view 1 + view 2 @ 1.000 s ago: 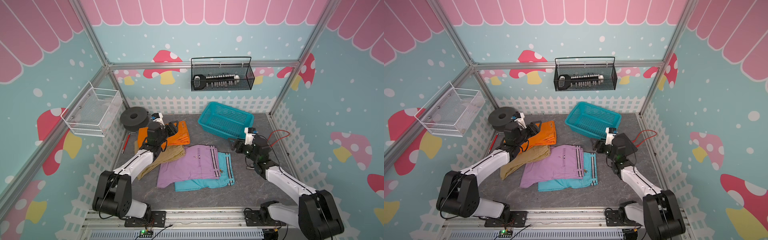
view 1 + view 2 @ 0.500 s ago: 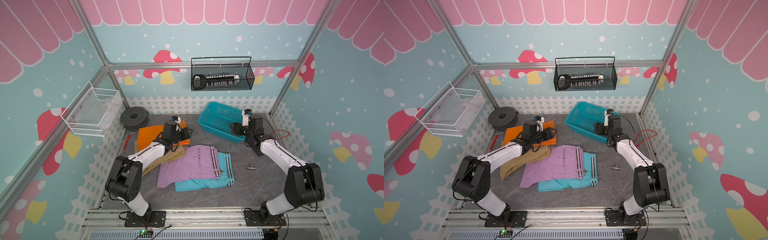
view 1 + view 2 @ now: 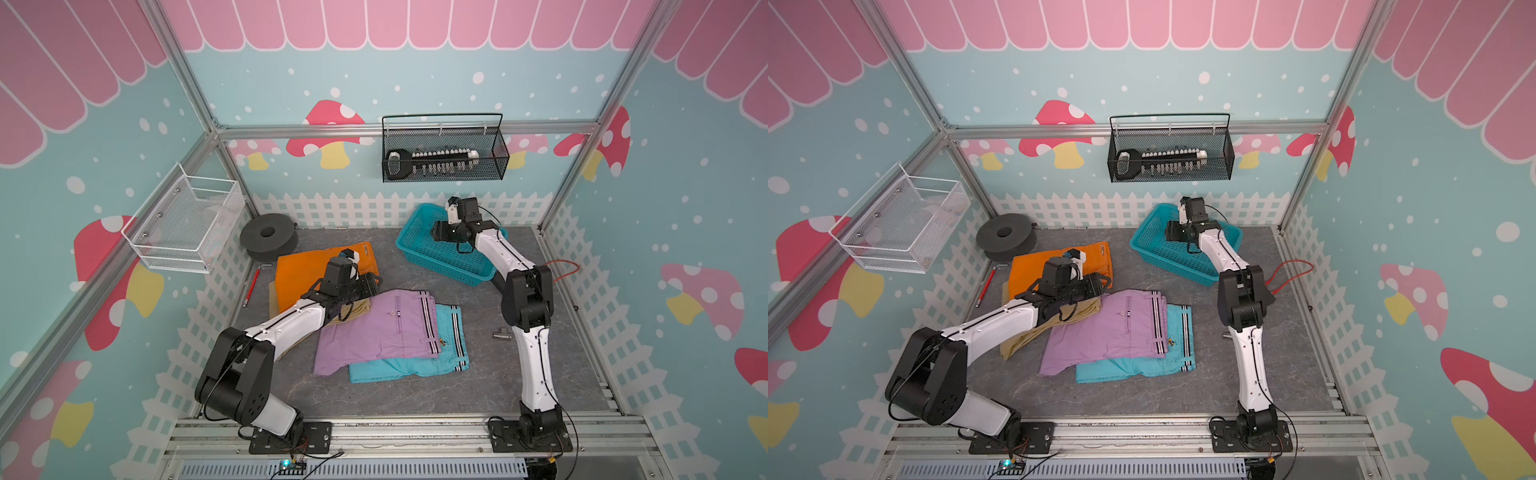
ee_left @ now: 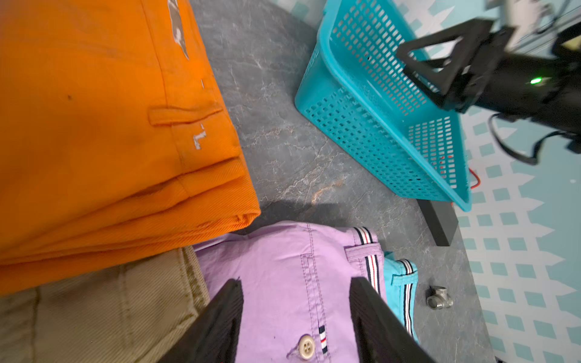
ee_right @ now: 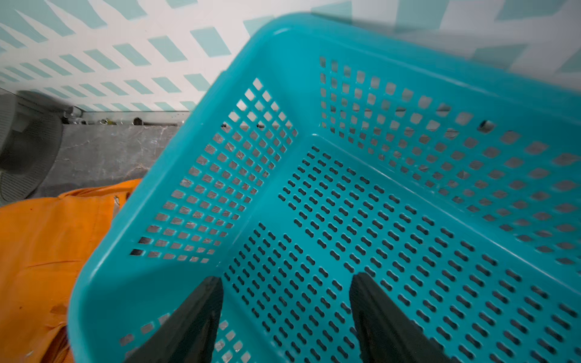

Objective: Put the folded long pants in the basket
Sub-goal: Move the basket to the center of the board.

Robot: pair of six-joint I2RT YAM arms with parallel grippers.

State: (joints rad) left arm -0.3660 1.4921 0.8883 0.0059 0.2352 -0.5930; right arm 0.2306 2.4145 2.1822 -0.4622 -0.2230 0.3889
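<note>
Four folded long pants lie on the grey floor: orange [image 3: 307, 270], khaki [image 3: 1021, 338] partly under the orange, lilac [image 3: 374, 328], and turquoise [image 3: 415, 365] under the lilac. The teal basket [image 3: 446, 259] stands at the back right, with nothing in it. My left gripper [image 3: 372, 282] hovers by the orange pants' right edge. In the left wrist view it [image 4: 295, 301] is open over the lilac pants [image 4: 283, 283], holding nothing. My right gripper [image 3: 436, 235] hangs open over the inside of the basket [image 5: 345, 220], nothing between its fingers.
A black spool [image 3: 269, 237] sits at the back left. A white wire basket [image 3: 187, 224] hangs on the left wall, a black mesh basket [image 3: 444, 153] on the back wall. A small metal fitting [image 3: 500, 334], a red-handled tool [image 3: 250, 286] and a red cable [image 3: 561, 266] lie on the floor.
My right arm swung from the front right of the floor back over the basket. My left gripper moved right along the orange pants toward the lilac pair. Both jaws narrowed a little.
</note>
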